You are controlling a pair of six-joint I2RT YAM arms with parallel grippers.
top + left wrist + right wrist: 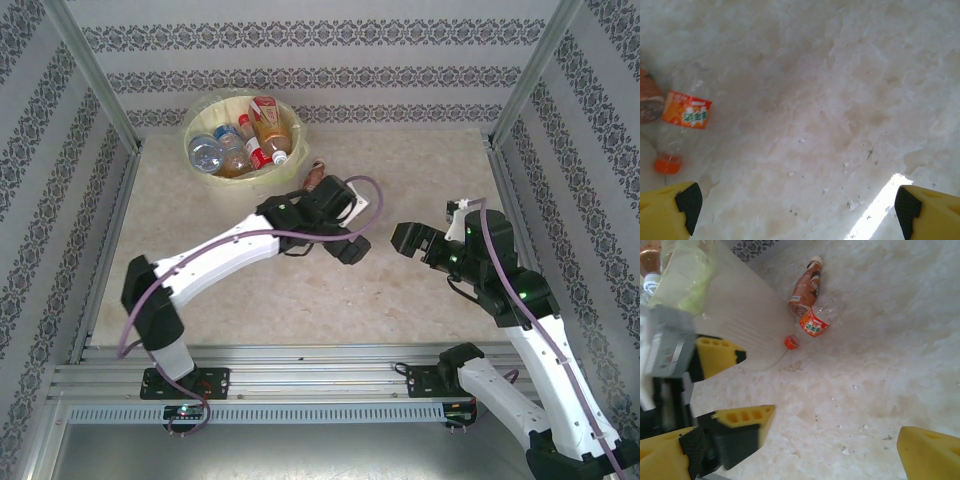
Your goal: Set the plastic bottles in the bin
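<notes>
The left arm [215, 250] rises from its base at the near left, folds at a black elbow, then stretches its white forearm far and rightward toward the middle of the scene. Its wrist tips downward, and the left gripper [328, 245] points down. In the left wrist view, its yellow fingers [662, 212] sit wide apart at the lower corners with nothing between them. The right arm [540, 350] climbs from the near right and leans left, with green lights on its joints. The right gripper [432, 228] faces the left gripper, near it but not touching, with its jaws spread wide and empty. The right wrist view shows both pairs of yellow fingers close together.
</notes>
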